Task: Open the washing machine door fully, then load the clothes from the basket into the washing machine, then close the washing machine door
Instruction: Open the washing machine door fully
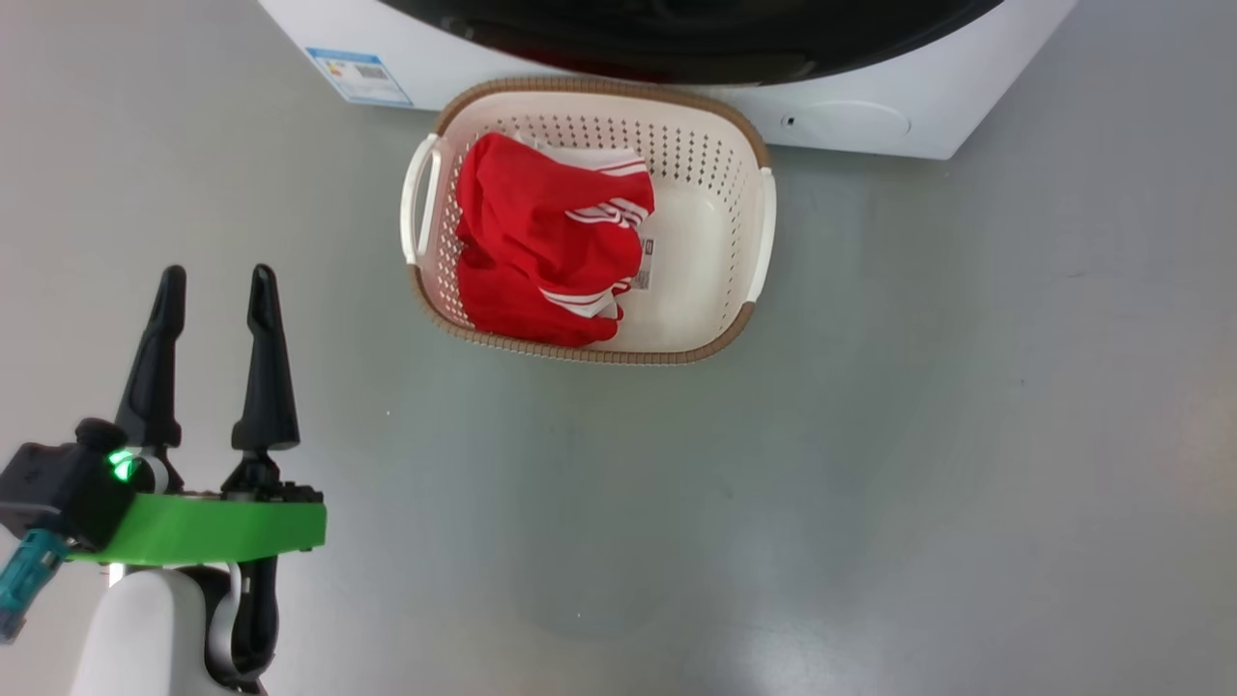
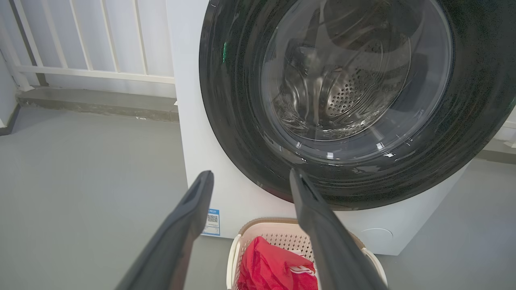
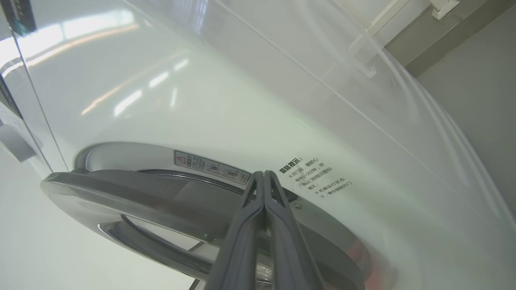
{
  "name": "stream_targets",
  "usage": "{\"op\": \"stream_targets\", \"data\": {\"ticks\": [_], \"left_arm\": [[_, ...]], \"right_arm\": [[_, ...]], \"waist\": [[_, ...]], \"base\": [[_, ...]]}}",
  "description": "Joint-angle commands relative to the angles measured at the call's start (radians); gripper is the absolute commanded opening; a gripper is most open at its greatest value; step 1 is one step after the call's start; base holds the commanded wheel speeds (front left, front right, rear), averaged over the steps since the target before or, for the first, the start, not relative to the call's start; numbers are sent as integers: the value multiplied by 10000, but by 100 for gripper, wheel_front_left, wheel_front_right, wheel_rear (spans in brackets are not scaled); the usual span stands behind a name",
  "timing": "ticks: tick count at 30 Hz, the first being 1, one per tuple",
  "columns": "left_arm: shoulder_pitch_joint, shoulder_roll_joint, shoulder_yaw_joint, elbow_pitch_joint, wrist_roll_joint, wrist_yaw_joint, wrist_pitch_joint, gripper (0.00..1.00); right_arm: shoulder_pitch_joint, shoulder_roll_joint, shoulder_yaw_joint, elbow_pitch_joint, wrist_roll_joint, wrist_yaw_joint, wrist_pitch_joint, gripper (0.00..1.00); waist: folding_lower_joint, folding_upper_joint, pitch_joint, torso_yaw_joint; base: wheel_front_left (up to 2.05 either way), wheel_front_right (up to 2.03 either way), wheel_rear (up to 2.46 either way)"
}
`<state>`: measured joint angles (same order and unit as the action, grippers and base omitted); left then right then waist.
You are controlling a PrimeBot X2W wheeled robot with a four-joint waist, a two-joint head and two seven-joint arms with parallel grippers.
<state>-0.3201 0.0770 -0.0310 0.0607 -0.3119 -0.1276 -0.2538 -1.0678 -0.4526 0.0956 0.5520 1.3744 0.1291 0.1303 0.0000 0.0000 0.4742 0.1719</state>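
Observation:
The washing machine (image 1: pixel 966 106) stands at the top of the head view, the black rim of the washing machine door (image 1: pixel 676 39) above the basket (image 1: pixel 720 242). The clothes (image 1: pixel 532 232), red with white stripes, fill the basket's left half. My left gripper (image 1: pixel 217 275) hovers open and empty at the lower left, well clear of the basket. In the left wrist view, its open fingers (image 2: pixel 252 174) point at the door (image 2: pixel 234 121) and drum glass. My right gripper (image 3: pixel 264 174) is shut, nothing between its fingers, tips at the gap between the door's grey edge (image 3: pixel 121 197) and the machine front (image 3: pixel 201 112).
Bare grey floor (image 1: pixel 870 435) spreads to the right of and in front of the basket. A white railing (image 2: pixel 80 40) on a low kerb (image 2: pixel 96 104) runs behind the machine's left side. A blue sticker (image 1: pixel 359 75) and a round flap (image 1: pixel 860 121) sit low on the machine front.

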Motion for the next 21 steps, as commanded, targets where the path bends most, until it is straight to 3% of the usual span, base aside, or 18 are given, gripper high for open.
{"op": "stream_targets", "data": {"ticks": [1,16,21], "left_arm": [[-164,266,350,-254,-129,-31,-80,100],[-456,161,320,-240,-190,-31,-80,100],[-494,118,354,-218,-189,-31,-80,100]], "right_arm": [[-206,-95,102,-208,182,16,175,0],[-1866,-280,697,706,1032,16,2310,0],[-2267,-232,882,921,999,16,2547,0]], "waist": [[0,0,223,132],[0,0,727,345],[0,0,786,397]], "base": [[0,0,0],[0,0,0],[0,0,0]]}}
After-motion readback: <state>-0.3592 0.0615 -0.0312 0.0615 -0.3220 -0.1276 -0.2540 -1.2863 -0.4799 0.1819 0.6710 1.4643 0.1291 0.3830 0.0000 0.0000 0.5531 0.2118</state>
